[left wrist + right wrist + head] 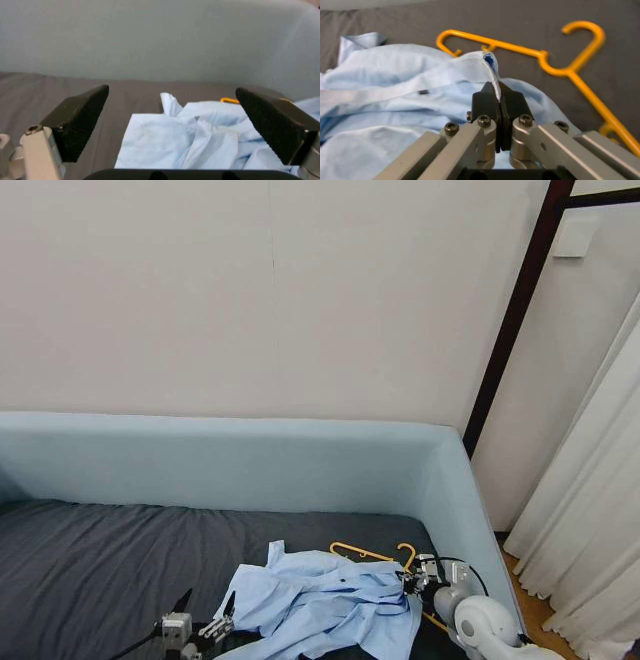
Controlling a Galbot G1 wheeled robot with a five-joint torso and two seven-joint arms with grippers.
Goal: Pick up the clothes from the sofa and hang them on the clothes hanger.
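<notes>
A light blue shirt (330, 605) lies crumpled on the dark grey sofa seat (100, 560), over an orange hanger (370, 555). My right gripper (412, 579) is at the shirt's right edge, shut on a raised fold of the shirt (492, 67). The orange hanger (560, 65) lies just beyond that fold, its hook on the seat. My left gripper (205, 620) hovers open at the shirt's left edge, and its two black fingers (80, 120) stand wide apart with the shirt (200, 138) ahead between them.
The sofa's pale blue backrest (220, 465) runs along behind, and its right arm (470, 520) rises close beside my right gripper. A white curtain (590, 530) and a dark door frame (510, 330) stand to the right. Open dark seat stretches to the left.
</notes>
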